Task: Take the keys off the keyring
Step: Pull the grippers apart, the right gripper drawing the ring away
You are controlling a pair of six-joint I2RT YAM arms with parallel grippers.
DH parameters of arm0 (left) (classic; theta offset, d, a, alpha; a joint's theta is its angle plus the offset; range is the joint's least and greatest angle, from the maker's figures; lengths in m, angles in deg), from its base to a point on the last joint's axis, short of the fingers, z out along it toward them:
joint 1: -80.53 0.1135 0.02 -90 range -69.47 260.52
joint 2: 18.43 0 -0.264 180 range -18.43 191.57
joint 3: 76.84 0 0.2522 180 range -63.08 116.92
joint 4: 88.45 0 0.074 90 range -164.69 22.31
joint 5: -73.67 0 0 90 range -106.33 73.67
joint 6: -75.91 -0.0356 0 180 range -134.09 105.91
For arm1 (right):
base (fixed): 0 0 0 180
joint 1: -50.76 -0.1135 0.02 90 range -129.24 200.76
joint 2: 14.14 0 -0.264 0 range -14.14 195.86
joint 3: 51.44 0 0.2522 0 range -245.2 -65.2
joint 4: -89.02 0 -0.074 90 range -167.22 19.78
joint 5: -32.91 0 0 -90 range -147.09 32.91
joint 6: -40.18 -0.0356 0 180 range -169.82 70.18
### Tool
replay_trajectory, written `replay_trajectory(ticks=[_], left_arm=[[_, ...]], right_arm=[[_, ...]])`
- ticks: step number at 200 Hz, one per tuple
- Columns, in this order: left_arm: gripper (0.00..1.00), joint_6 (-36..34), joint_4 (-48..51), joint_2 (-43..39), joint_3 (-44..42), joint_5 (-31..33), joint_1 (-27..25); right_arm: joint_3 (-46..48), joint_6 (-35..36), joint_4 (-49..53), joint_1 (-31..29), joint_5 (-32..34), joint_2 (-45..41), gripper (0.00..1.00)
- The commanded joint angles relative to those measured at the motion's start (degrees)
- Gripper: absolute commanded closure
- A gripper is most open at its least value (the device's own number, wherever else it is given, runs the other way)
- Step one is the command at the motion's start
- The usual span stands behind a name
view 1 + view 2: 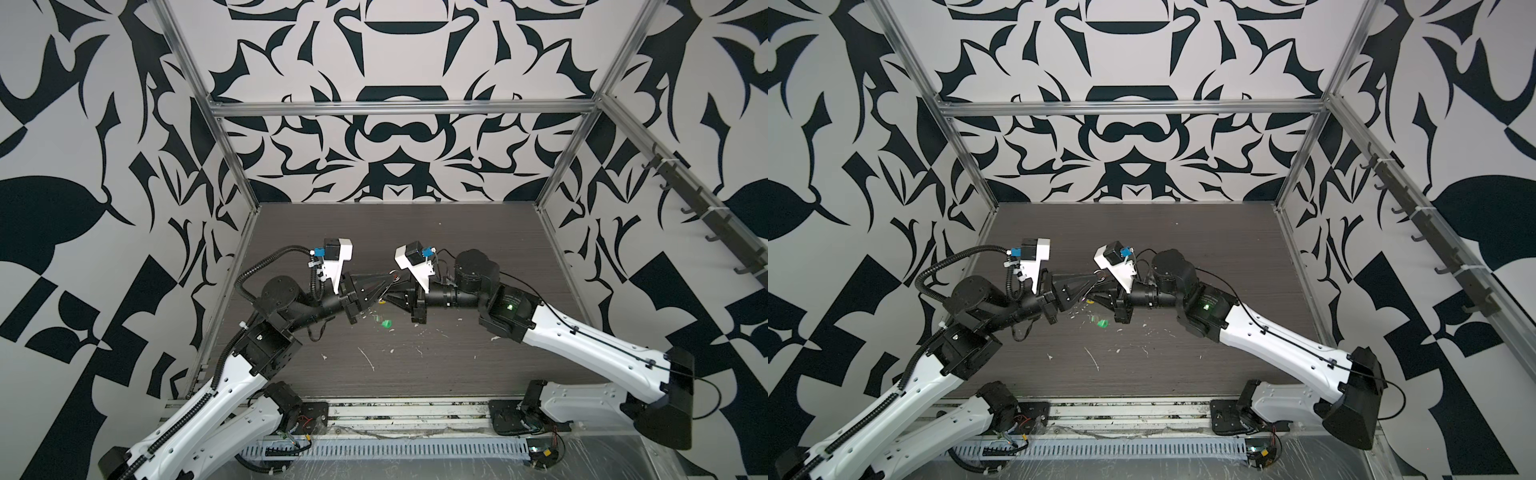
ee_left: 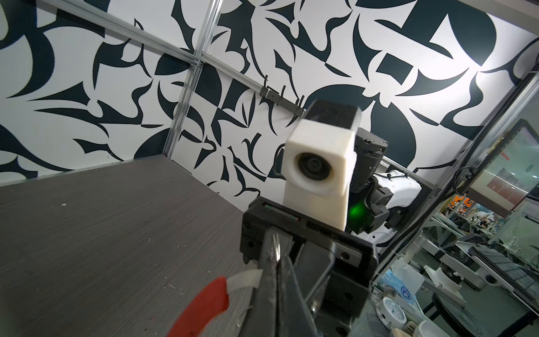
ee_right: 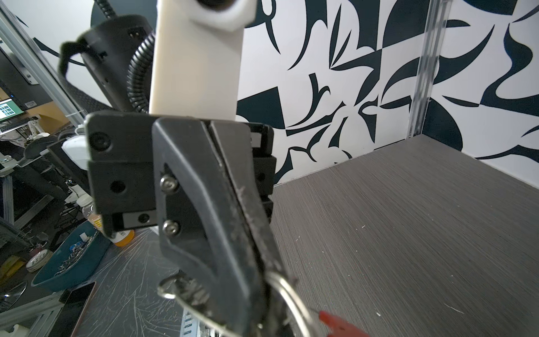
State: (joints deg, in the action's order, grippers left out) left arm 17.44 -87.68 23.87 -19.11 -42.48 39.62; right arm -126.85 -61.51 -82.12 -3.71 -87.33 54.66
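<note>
Both grippers meet above the middle of the table. In the left wrist view the keyring's red segment [image 2: 204, 303] and pale band [image 2: 245, 278] run into my left gripper [image 2: 277, 256], which is shut on the keyring. A small silver ring [image 2: 275, 248] stands at its tips. My right gripper [image 3: 264, 315] is shut on a silver split ring [image 3: 291, 294] beside the red segment [image 3: 338, 322]. In both top views a blurred green key [image 1: 386, 324] [image 1: 1101, 323] shows below the left gripper [image 1: 390, 281] and right gripper [image 1: 388, 297]. Whether it hangs or lies there is unclear. The yellow key is mostly hidden, with a bit showing just below the gripper tips.
The dark wood-grain table [image 1: 415, 241] carries white scraps [image 1: 368, 359] near its front. Aluminium frame posts and patterned walls close it in. A rail of black hooks [image 1: 685, 199] runs along the right wall. A blue bowl [image 3: 73, 262] sits outside the cell.
</note>
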Motion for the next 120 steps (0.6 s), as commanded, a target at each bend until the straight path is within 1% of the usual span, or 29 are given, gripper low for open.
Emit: replay_trajectory(ticks=[1,49,66,88,103,120], left_arm=[[1.00,-1.6,0.1,-2.2,-0.2,2.9,-0.2],[1.00,-4.8,5.9,-5.3,0.3,6.9,-0.2],[1.00,-6.2,7.8,-6.5,0.2,8.3,-0.2],[1.00,-7.8,10.4,-7.7,0.1,10.6,-0.2],[1.00,-8.2,11.2,-8.5,-0.3,11.5,-0.2],[1.00,-8.2,11.7,-9.2,-0.7,11.9,-0.2]], right_arm=[[-0.4,0.1,-1.9,-0.3,-0.5,-2.1,1.00],[5.3,1.2,4.3,-0.3,5.3,-9.6,1.00],[7.4,1.8,6.3,-0.3,8.3,-12.4,1.00],[11.4,2.3,7.4,0.0,15.1,-15.8,1.00],[13.6,0.9,7.7,1.2,18.2,-17.4,1.00],[15.4,-1.5,8.3,4.2,18.4,-16.8,1.00]])
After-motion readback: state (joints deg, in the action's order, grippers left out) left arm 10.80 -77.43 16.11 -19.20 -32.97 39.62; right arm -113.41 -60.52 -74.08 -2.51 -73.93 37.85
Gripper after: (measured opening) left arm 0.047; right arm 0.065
